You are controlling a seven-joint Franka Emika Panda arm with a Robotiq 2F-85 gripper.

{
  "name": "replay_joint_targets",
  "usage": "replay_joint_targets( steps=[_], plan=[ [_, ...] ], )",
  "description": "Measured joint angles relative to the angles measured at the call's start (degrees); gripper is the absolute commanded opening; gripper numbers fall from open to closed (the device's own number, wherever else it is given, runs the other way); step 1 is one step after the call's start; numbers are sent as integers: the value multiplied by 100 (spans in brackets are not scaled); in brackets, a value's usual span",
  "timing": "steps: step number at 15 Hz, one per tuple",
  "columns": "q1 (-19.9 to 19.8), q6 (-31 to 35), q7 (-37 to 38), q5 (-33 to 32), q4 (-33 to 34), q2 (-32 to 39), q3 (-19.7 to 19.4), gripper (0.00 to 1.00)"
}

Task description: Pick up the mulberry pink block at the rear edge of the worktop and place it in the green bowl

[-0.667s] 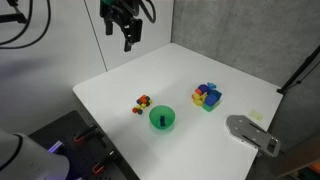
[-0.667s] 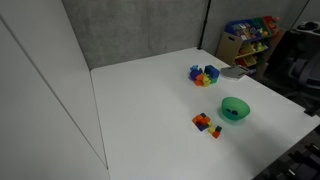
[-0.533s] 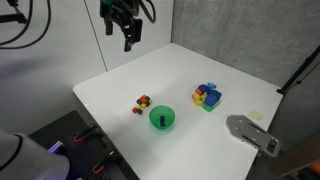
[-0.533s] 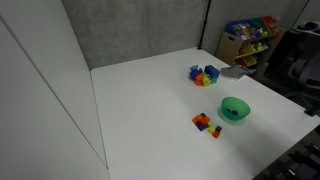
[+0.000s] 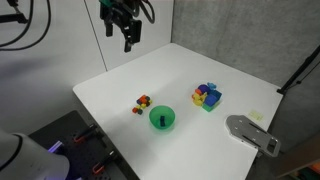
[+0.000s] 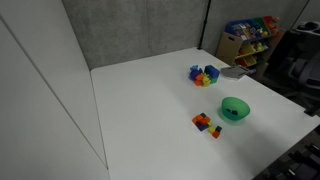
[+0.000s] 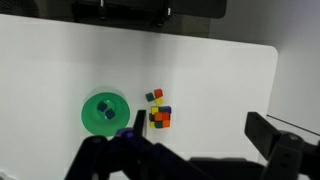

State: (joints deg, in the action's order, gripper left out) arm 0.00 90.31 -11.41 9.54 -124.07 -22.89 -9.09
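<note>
Nothing is gripped yet: the gripper (image 5: 128, 42) is held high, fingers spread and empty. Pickup and delivery to the green bowl (image 5: 161, 119) are left undone.

Above the desk (image 5: 185, 72), the tool (image 5: 124, 38) is matt black and blocky, with slim dark fingers (image 5: 130, 42) below a chunkier body. Thin black cables (image 5: 146, 8) loop off its top. In the wrist view the fingers (image 7: 278, 148) show as broad, blurred charcoal shapes with squared ends.
</note>
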Motion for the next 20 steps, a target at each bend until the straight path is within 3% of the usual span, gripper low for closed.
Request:
replay_joint_targets(
  steps=[8,20],
  plan=[
    [71,1059,-8,-3,-617,166,520,100],
    [204,2897,-292,-72,-2067,721,710,100]
  ],
)
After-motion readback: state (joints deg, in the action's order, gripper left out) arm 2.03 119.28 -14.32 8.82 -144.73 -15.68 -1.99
